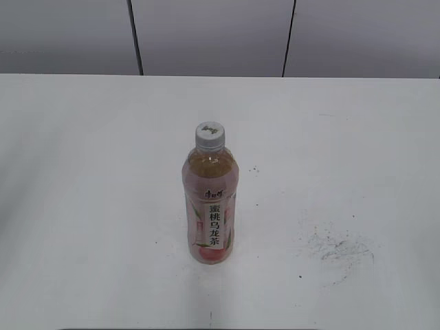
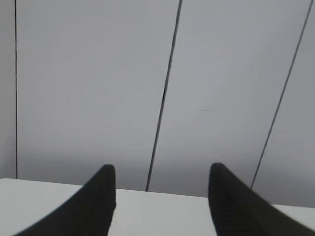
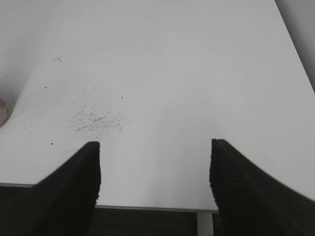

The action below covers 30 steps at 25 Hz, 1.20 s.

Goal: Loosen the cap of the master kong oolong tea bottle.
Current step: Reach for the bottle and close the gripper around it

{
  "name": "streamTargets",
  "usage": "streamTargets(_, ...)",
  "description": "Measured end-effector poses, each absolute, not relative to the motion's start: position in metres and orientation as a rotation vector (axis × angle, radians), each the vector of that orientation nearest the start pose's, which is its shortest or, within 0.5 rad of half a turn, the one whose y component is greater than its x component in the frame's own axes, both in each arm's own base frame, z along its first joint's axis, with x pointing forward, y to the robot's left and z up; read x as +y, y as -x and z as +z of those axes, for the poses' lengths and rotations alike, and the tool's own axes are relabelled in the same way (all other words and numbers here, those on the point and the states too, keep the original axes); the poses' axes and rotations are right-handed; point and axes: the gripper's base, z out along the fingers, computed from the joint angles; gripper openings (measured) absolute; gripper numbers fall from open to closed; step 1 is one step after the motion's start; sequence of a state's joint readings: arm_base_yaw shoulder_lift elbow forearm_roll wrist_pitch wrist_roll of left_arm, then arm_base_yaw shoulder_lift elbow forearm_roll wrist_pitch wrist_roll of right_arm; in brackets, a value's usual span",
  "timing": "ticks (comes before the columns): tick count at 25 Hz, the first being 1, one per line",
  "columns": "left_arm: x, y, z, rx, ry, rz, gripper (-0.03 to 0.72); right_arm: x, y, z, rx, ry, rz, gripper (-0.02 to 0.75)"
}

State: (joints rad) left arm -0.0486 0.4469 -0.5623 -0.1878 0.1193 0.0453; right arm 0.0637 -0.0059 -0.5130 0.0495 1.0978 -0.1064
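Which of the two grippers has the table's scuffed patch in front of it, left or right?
The right gripper: its open fingers frame the grey scuff marks on the table. The left gripper, also open, faces only the panelled wall.

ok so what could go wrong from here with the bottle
The master kong oolong tea bottle stands tall, slim and unsupported on the table, so a sideways bump on approach could likely topple it. Neither open gripper, left gripper or right gripper, holds it yet; twisting the cap alone might just spin the bottle.
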Motion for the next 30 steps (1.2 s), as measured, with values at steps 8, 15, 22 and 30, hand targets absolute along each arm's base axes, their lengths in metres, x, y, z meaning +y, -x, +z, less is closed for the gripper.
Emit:
streamTargets(8,-0.018,-0.219,0.316,1.512,0.102,-0.148,0.375,0.003,0.009,0.278,2.053,0.179,0.033,0.522)
streamTargets(15,-0.047,-0.283,0.247,1.497,0.004,-0.181,0.398,0.003,0.009,0.278,2.053,0.179,0.033,0.522)
streamTargets(22,-0.053,-0.308,0.185,1.501,0.031,-0.232,0.569,0.003,0.009,0.278,2.053,0.179,0.033,0.522)
streamTargets(30,-0.063,-0.283,0.148,1.648,-0.124,-0.322,0.585,0.003,0.009,0.278,2.053,0.179,0.033,0.522)
